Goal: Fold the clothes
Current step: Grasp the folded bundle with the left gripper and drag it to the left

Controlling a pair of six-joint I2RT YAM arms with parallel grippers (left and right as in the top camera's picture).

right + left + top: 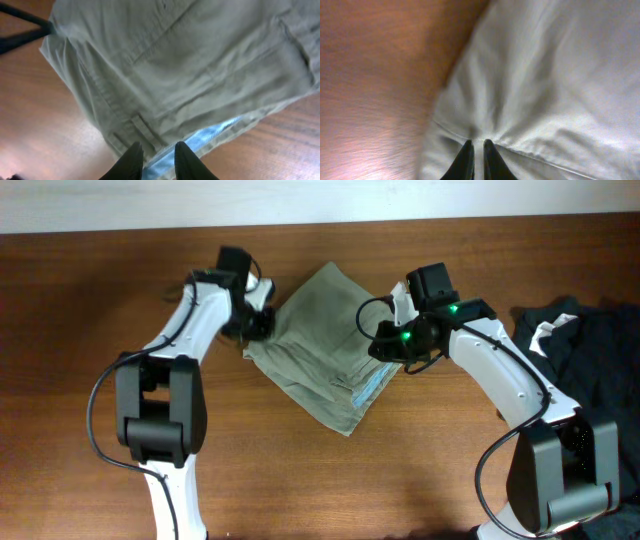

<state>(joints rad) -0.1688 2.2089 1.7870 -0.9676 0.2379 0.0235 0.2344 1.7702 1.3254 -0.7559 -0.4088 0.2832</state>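
Two claws attend soft, limp khaki shorts (325,330): left claw (476,150) clenched on a puckered seam (535,156), right claw (157,157) parted over the blue-lined waistband (210,134), judged the firmest hold.

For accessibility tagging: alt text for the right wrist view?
Rumpled khaki cotton shorts with a light blue waistband lining lie on a brown wooden table. The right gripper's black fingers sit parted over the waistband edge.

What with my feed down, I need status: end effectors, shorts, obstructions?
Left end effector shut on shorts, pinching fabric. Right end effector open, straddling the waistband. Shorts rumpled, lying between the arms. Dark clothes far right, not in the way.
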